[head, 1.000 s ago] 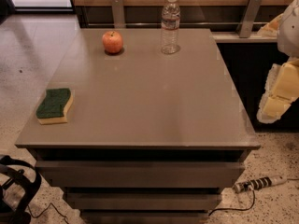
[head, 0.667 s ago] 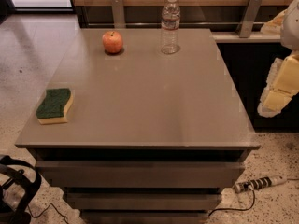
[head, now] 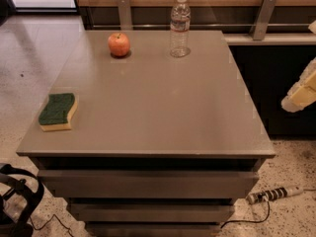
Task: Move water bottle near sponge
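This is looking like an office or lab break area: a grey counter with drawers is standing on speckled terrazzo flooring, a power strip is lying at five o'clock, and the gripper is hanging at three o'clock.

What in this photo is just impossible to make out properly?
- The gripper: camera view, off the table's right side, mostly cut off by the picture's right edge.
- The water bottle: its label text is too small to read.
- The black object on the floor at bottom left: cut off by the corner, so what it is stays unclear.
- The table: the space under its top is lost in shadow.
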Controlling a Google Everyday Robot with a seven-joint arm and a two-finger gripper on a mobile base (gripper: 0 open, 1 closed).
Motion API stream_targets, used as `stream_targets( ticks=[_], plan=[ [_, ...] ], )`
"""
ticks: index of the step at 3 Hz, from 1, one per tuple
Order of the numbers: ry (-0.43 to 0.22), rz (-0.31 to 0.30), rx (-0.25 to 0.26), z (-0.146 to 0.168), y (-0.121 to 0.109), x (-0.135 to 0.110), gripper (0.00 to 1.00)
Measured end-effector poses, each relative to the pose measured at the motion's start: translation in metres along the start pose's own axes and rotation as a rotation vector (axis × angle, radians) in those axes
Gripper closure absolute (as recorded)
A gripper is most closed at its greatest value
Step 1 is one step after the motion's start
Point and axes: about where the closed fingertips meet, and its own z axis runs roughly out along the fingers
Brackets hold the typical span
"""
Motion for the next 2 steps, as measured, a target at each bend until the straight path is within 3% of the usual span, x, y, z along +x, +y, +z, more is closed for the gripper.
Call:
stream_targets(
  ticks=[1,2],
  plan=[
    [-0.111,0.056,0.101,0.001,-0.023,0.014,0.00],
    [-0.249,0.076,0.220,0.002,-0.056,0.014,0.00]
  ],
)
